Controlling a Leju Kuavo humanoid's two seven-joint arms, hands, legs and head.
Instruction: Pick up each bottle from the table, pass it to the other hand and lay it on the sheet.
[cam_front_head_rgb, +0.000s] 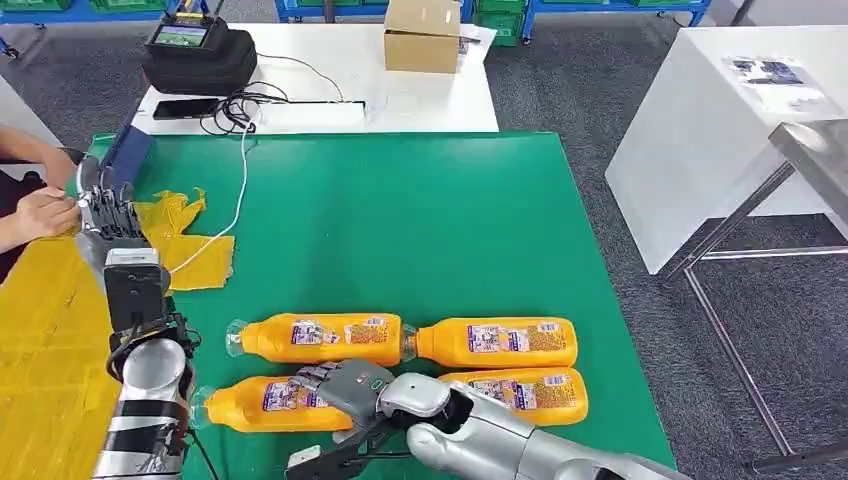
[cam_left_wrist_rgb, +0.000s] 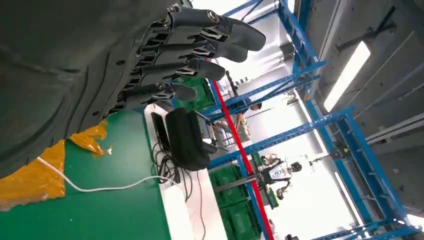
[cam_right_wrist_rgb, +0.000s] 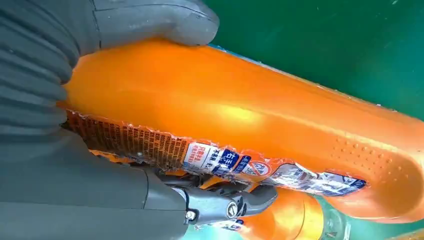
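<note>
**Mia:** On the big green table (cam_front_head_rgb: 420, 220), what comes first?

**Tom:** The table is the biggest thing. Its right edge runs down the right side of the head view, with grey floor past it. The middle of the green top is bare, so there is room to lift and swing there.

**Mia:** And the yellow sheet (cam_front_head_rgb: 40, 330)?

**Tom:** It lies at the left of the picture. A person's hand (cam_front_head_rgb: 40, 215) rests at its top edge, just beside the left hand (cam_front_head_rgb: 105, 210). A white cable (cam_front_head_rgb: 240, 190) crosses the table near there. I think it could snag.

**Mia:** Where are the bottles?

**Tom:** Four orange bottles lie flat in the lower middle, two by two, close together. The right hand (cam_front_head_rgb: 345, 385) is wrapped around the front left bottle (cam_front_head_rgb: 265, 403). In the right wrist view the thumb and fingers (cam_right_wrist_rgb: 240, 200) hug its body.

**Mia:** Will it be hard to hold?

**Tom:** I think it is full, so a bit heavy. The plastic looks smooth and round, so it may slip or roll. Holding the middle, on the label, seems best.

**Mia:** And the left hand?

**Tom:** Its fingers (cam_left_wrist_rgb: 200, 45) are spread and hold nothing.
</note>
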